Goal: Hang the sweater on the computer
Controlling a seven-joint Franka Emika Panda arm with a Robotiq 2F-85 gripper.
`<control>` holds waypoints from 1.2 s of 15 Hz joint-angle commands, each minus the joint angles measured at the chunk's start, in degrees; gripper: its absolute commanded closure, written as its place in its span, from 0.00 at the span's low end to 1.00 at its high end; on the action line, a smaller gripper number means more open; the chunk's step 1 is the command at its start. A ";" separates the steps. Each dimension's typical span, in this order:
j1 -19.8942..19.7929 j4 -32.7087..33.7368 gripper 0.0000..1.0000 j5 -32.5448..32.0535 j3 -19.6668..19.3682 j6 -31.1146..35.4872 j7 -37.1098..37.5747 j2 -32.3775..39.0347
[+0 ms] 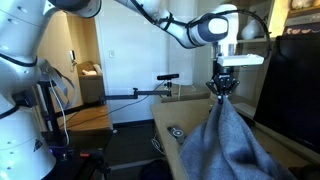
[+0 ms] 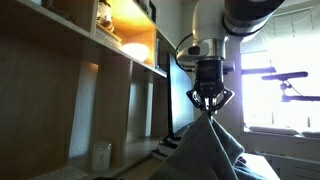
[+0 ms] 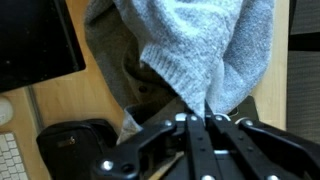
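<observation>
The grey-blue knit sweater hangs in a draped cone from my gripper, which is shut on its top fold above the desk. It shows the same way in an exterior view, pinched under the gripper. In the wrist view the sweater fills the top and the gripper fingers are closed on its knit edge. The computer monitor stands at the right, beside the gripper; it is also in the wrist view and behind the gripper.
A wooden desk lies below, with a dark flat device, a black object and a white keyboard edge. Wooden shelves with a lit bowl rise on one side. A bright window is behind.
</observation>
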 commanded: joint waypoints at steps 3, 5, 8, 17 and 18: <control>0.49 -5.68 0.94 -1.03 -0.45 3.57 1.01 -5.77; 0.72 -7.68 0.94 -1.48 -0.41 5.54 1.23 -8.01; 1.18 -10.99 0.94 -2.39 -0.45 8.51 2.07 -12.24; 1.81 -19.63 0.94 -4.82 -0.33 14.63 6.04 -25.02; 1.85 -20.15 0.94 -4.93 -0.37 14.70 6.52 -25.93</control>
